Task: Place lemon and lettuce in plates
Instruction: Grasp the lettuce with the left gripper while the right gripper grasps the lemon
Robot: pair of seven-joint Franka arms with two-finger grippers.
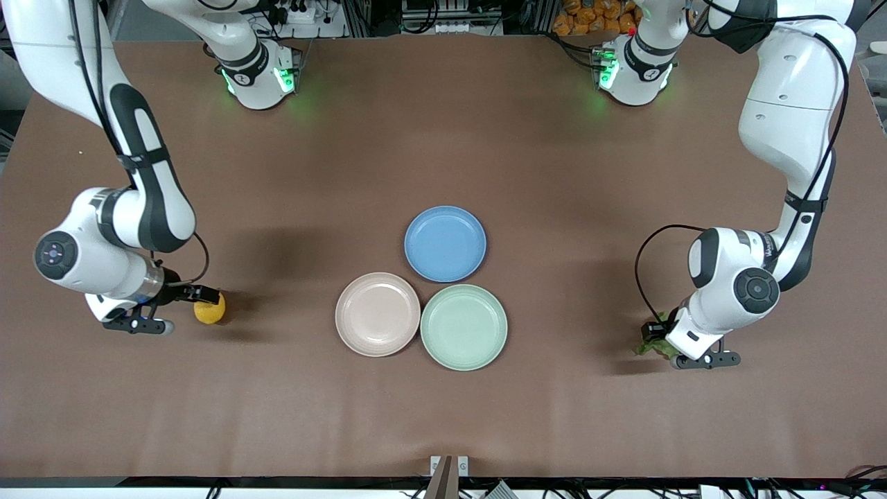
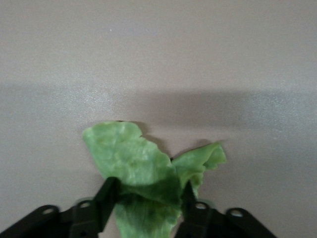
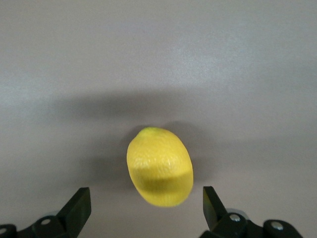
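- Table (image 1: 443, 125): brown cloth-like surface, both arm bases along one edge.
- Blue plate (image 1: 445, 243): round, rimmed, at the table's middle; taken as the landmark here.
- Beige-pink plate (image 1: 378, 314): nearer the front camera than the blue plate, toward the right arm's end; nothing in it.
- Mint green plate (image 1: 463, 326): nearer the front camera than the blue plate, just beside the beige-pink plate, rims touching or nearly so; nothing in it.
- Lemon (image 1: 209, 309): yellow, dimpled, on the table well apart from the blue plate, toward the right arm's end.
- Right gripper (image 3: 147, 206): hovering over the lemon, fingers spread wide with a gap on each side of the fruit; no contact seen, nothing held.
- Lettuce (image 2: 143, 171): wrinkled green leaf on the table well apart from the blue plate, toward the left arm's end.
- Left gripper (image 2: 148, 198): down on the lettuce, fingers partly closed and pressing the leaf's near portion from both sides; the leaf lies on the table.
- Writing: lettering on the left arm's forearm, too small to read.
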